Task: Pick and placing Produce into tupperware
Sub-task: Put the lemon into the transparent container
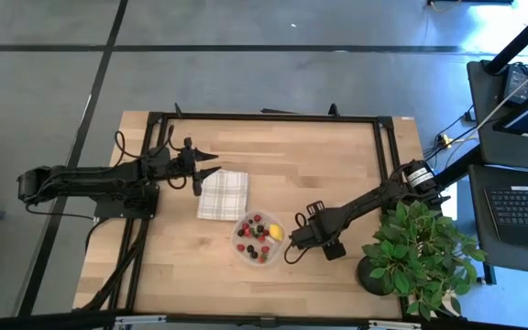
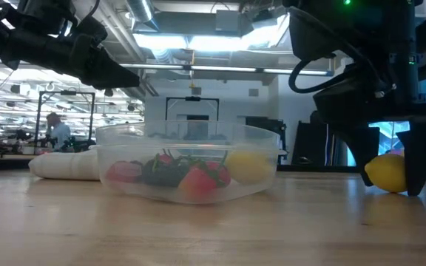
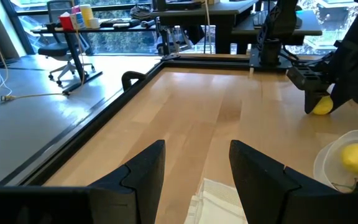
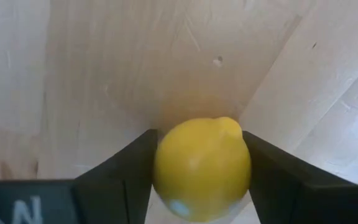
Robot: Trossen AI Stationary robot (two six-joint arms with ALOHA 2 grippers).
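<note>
Item — loose lemon [image 4: 202,169]: I am seeing it sitting on the desk [image 1: 337,165] just beside the tupperware [image 1: 258,239], on the side toward the potted plant [image 1: 420,252]. The right gripper [image 4: 197,171] is closing around it, one of its fingers [image 4: 124,169] on each flank, apparently touching the rind; whether it is lifting yet I cannot tell. Handling, as I am judging it: light, firm, smooth and rounded, so it is likely to roll or squirt out. Best taken across the widest middle, as I am doing.

Item — tupperware: it is holding a second lemon [image 1: 275,231] and red and dark berries [image 1: 254,240], which I am judging soft and easily bruised.

Item — checked cloth [image 1: 223,195]: lying touching or nearly touching the container.

Item — left gripper [image 3: 196,171]: it is hovering over the cloth's edge, fingers spread, nothing between them.
</note>
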